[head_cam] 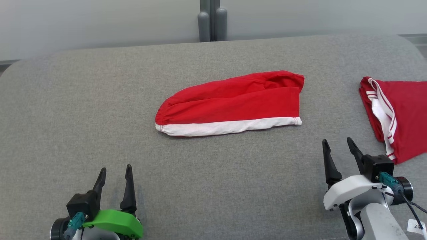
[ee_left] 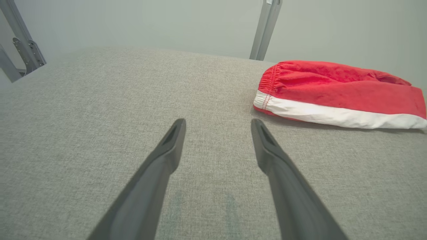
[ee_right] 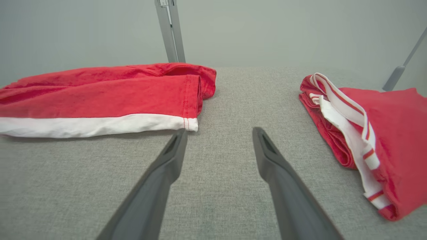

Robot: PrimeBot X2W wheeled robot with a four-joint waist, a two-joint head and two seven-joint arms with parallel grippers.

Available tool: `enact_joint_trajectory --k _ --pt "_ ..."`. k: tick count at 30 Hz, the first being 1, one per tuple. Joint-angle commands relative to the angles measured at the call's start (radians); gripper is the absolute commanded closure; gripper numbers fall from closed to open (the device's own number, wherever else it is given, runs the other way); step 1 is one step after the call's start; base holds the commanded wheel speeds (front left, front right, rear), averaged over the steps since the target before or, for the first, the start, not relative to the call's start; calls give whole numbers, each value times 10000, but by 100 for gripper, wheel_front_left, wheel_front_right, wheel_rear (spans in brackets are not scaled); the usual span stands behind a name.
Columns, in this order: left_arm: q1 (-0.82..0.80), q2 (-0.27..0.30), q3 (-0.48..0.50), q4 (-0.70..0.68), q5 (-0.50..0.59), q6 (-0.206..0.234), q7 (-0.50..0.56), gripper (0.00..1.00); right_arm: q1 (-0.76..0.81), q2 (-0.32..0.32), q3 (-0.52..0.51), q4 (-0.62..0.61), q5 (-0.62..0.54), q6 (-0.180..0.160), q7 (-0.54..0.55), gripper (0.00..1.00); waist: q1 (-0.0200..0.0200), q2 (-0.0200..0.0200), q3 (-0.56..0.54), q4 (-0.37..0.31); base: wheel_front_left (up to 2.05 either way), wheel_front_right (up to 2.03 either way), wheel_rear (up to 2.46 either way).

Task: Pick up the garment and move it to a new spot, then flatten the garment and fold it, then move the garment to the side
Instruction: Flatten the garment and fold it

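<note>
- Two grippers, both spread wide and empty: left gripper (head_cam: 116, 168) at front-left, right gripper (head_cam: 337, 140) at front-right, neither touching cloth.
- Garment (head_cam: 230, 103) lies mid grey surface (head_cam: 100, 100), further back than both grippers and between them; the right gripper is the nearer one, close to its right corner.
- Step in hand, my guess: the long-ways fold looks done, so what's left is one more fold across or the move to the side.
- To do it well: pinch both short ends together, catching every layer, and go in low at the near edge.
- Lift level and set it down flat, no dragging, or the fold falls open.
- Steer clear of second garment (head_cam: 400, 113) at the right edge; the left side has more room.
- Look: red, with white band (head_cam: 230, 126) along the near edge.
- Gathered waistband (head_cam: 161, 115) at the left end, stitched hem at the right.
- Top layer is rumpled at far right; thin, limp cloth, likely to sag when lifted.
</note>
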Motion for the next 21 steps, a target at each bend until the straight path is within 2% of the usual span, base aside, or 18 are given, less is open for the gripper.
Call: enact_joint_trajectory --k 1,12,21 --pt "283 33 97 -64 93 52 -24 0 268 21 -3 -245 30 -17 -25 0 0 0 -492 -375 0 0 0" --pt "1057 33 421 -411 188 84 -24 0 1016 242 88 -889 116 -17 -27 0 0 0 -964 -586 0 0 0" --pt "1150 33 370 -588 91 181 -24 0 1192 274 105 -961 175 -17 -27 0 0 0 -981 -547 0 0 0"
